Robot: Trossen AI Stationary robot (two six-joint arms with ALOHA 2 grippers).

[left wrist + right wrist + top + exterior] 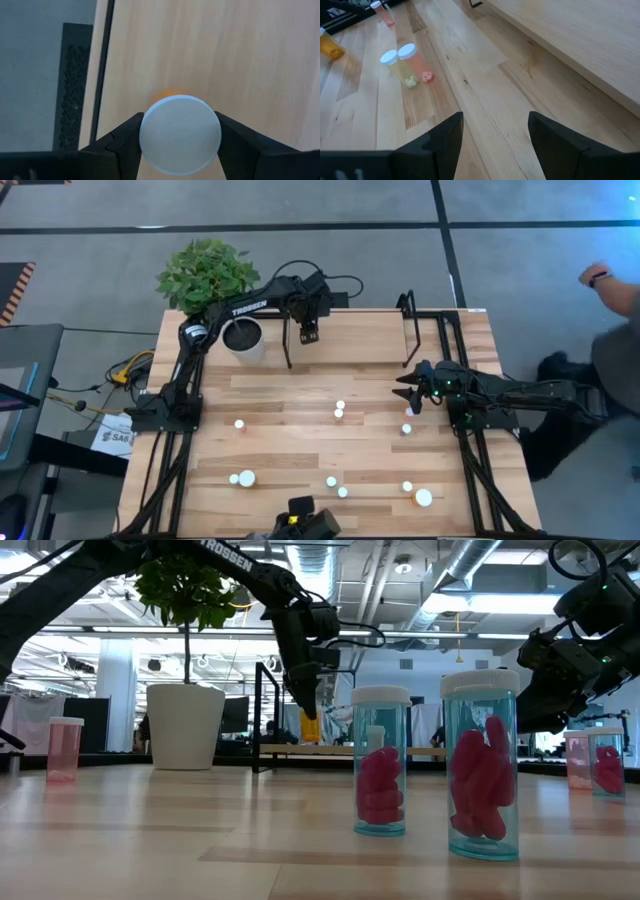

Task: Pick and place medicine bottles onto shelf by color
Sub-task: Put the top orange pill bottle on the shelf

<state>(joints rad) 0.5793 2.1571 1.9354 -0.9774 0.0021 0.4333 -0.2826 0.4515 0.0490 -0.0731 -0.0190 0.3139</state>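
Left gripper (pixel 179 137) clamped on an orange bottle (pixel 180 134), body mostly hidden under its cap; right gripper (pixel 495 132) apart, empty

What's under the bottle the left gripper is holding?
Beneath the white-capped bottle in the left gripper lies the shelf's bare wooden board. The cap covers the spot directly below; only an orange sliver of the body shows.

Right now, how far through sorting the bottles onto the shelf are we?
Early. Done: no bottle visibly stands on the shelf yet. In hand: the left gripper holds an orange bottle by its white cap above the shelf. The right gripper hangs open and empty over the table, near the shelf's right end. Left: about ten bottles on the table, including a red-filled pair.
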